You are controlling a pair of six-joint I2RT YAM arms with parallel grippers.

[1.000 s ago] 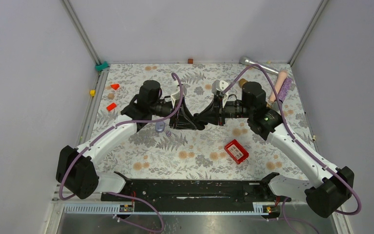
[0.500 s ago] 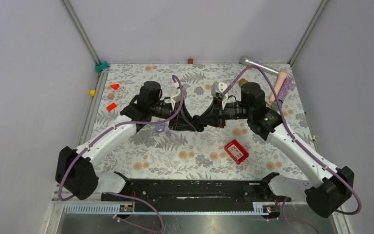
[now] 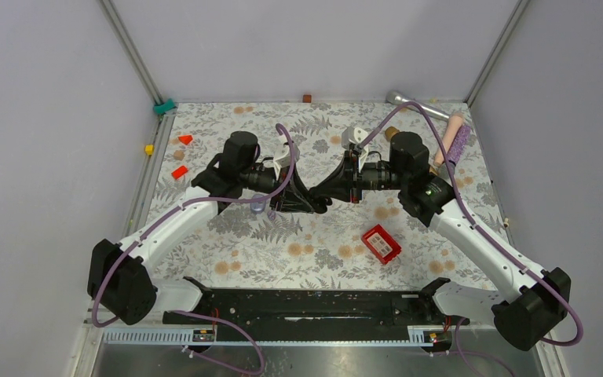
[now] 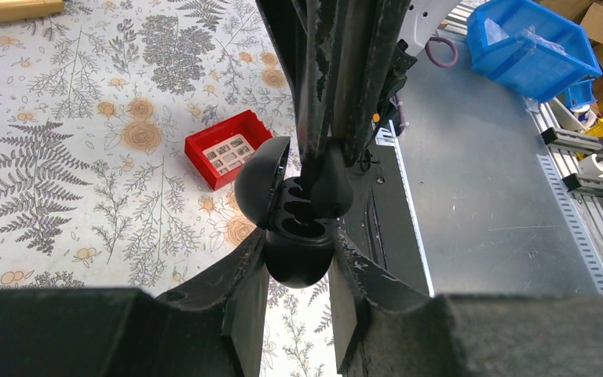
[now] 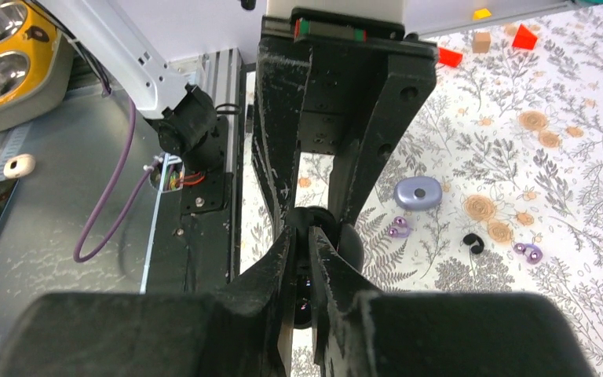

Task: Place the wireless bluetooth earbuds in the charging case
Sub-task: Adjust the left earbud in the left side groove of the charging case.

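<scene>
My left gripper (image 4: 300,240) is shut on the base of a black charging case (image 4: 298,255), held above the table with its lid (image 4: 259,184) hinged open. My right gripper (image 5: 302,236) is shut on a glossy black earbud (image 4: 331,187) and comes down from the top of the left wrist view, with the bud sitting at the case's upper socket. The lower socket looks hollow. From above, the two grippers meet tip to tip: left gripper (image 3: 312,204), right gripper (image 3: 327,196). Another black earbud (image 5: 473,243) and two pale purple earbuds (image 5: 399,228) (image 5: 527,251) lie on the floral table.
A pale purple case (image 5: 418,192) lies shut on the table, under the left wrist in the top view. A red box (image 3: 381,243) sits front right. Red blocks (image 3: 179,172) and a yellow cube (image 3: 149,149) lie at the left edge. A metal tool (image 3: 416,104) and a pink roller (image 3: 449,141) are at the back right.
Both grippers have drifted slightly left together, still tip to tip. The left wrist has stayed at about the same height over the table. Both grips are unchanged.
</scene>
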